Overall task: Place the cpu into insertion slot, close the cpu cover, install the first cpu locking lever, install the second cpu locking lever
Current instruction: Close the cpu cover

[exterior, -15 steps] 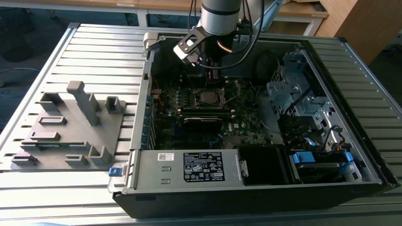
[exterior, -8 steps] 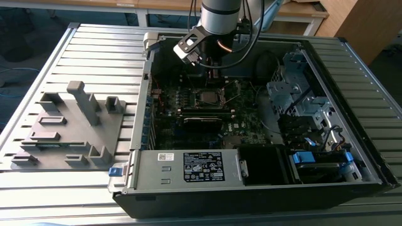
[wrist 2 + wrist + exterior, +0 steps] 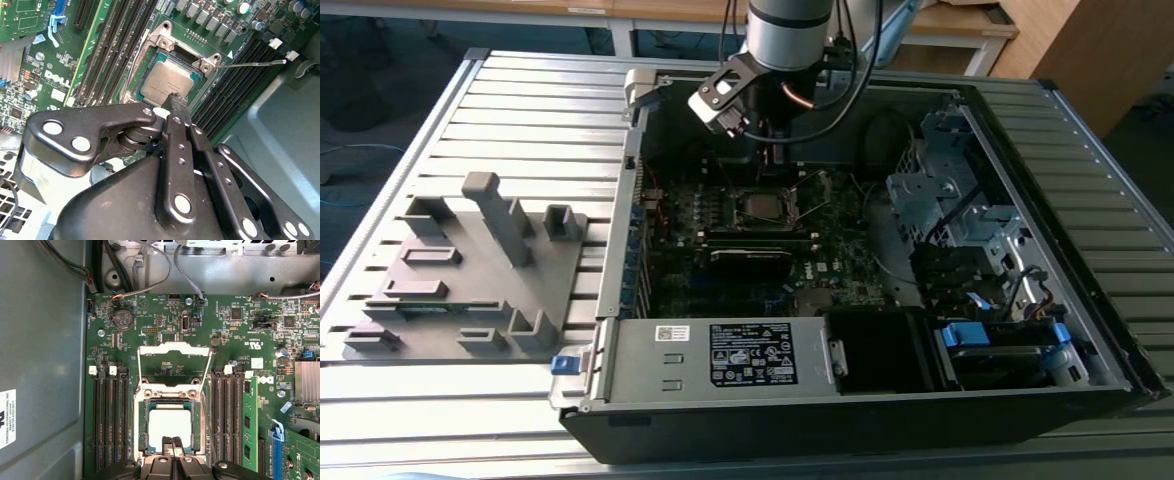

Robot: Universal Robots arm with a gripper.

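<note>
The cpu (image 3: pixel 170 426) lies flat in the insertion slot (image 3: pixel 141 426) on the green board, silver top up; it also shows in the second wrist view (image 3: pixel 165 81). The cpu cover (image 3: pixel 172 346) is swung open and leans back off the socket, with board showing through its window. My gripper (image 3: pixel 172 442) is shut with nothing between its fingers, the tips over the cpu's edge (image 3: pixel 176 100). A thin locking lever (image 3: pixel 250 63) sticks out unlatched beside the socket. In the exterior view the gripper (image 3: pixel 774 158) hangs inside the case behind the socket (image 3: pixel 765 207).
Black memory slots (image 3: pixel 107 420) flank the socket on both sides. The open computer case (image 3: pixel 1067 110) has drive cages (image 3: pixel 947 200) on the exterior view's right and a power supply (image 3: pixel 720 355) at the front. A grey fixture (image 3: pixel 467 270) stands on the slatted table.
</note>
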